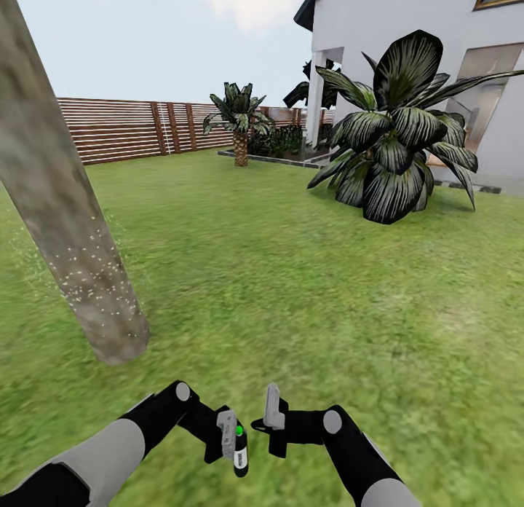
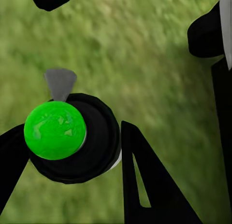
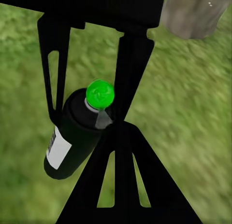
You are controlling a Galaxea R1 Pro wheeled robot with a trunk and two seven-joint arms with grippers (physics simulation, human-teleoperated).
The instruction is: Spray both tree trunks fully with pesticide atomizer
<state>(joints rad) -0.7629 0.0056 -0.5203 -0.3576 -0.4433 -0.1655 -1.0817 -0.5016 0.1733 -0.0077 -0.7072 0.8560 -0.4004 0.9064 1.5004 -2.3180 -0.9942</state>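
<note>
Green, mottled grass (image 1: 291, 288) covers the garden floor, bounded at the far side by a slatted brown fence (image 1: 116, 128) under a pale sky. A white house (image 1: 407, 33) is seen beyond a broad-leaved dark shrub (image 1: 397, 150), and a small palm (image 1: 239, 117) stands between the shrub and the fence. Well apart from the shrub, across the lawn, a thick grey-brown tree trunk (image 1: 65, 201) rises at a slant in the view; its lower part is speckled with pale dots. Nearer than the trunk's base, the pesticide atomizer (image 1: 239, 449) is held above the grass between the closed fingers of the left gripper (image 1: 231, 438), its dot showing green on top and a white label on its dark body. Just beside it, the right gripper (image 1: 271, 419) is seen; whether its fingers are spread cannot be told.
</note>
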